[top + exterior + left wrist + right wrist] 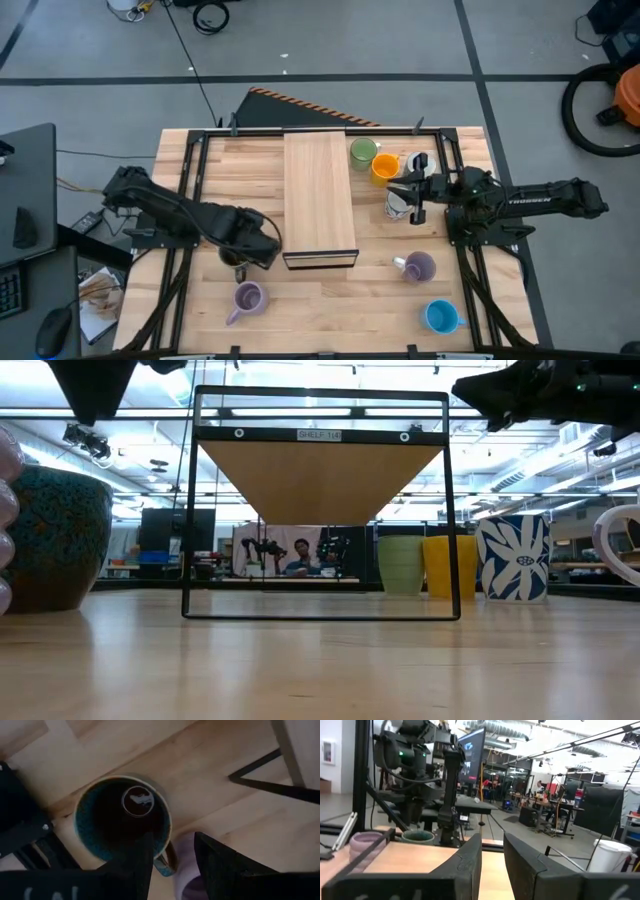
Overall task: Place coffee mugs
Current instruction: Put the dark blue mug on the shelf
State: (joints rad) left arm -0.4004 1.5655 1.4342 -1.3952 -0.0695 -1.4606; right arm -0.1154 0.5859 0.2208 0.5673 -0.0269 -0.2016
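While the table [260,160] is seen from overhead, a wooden shelf [319,195] on a thin black frame stands in the middle w/ both dark arms reaching in from the sides. The left gripper [240,252] hangs over a dark teal mug [122,817] near the shelf's front left corner; in the left wrist view its two fingers [137,860] stand partly apart, one over the mug's rim and one outside by the handle, but whether they actually press the wall can't be told. A lilac mug [246,298] sits just in front of it, toward the table's front edge. The right gripper [414,198] hovers right of the shelf, above a white patterned mug [399,203]; its fingers [465,860] show a narrow gap w/ nothing between them. At the back, beside the shelf's right rear corner, a green mug [362,152] and an orange mug [384,167] touch or nearly touch, w/ another white mug [417,161] just right of them. A second lilac mug [419,267] sits right of the shelf's front end, and a blue mug [440,317] is near the front right corner.
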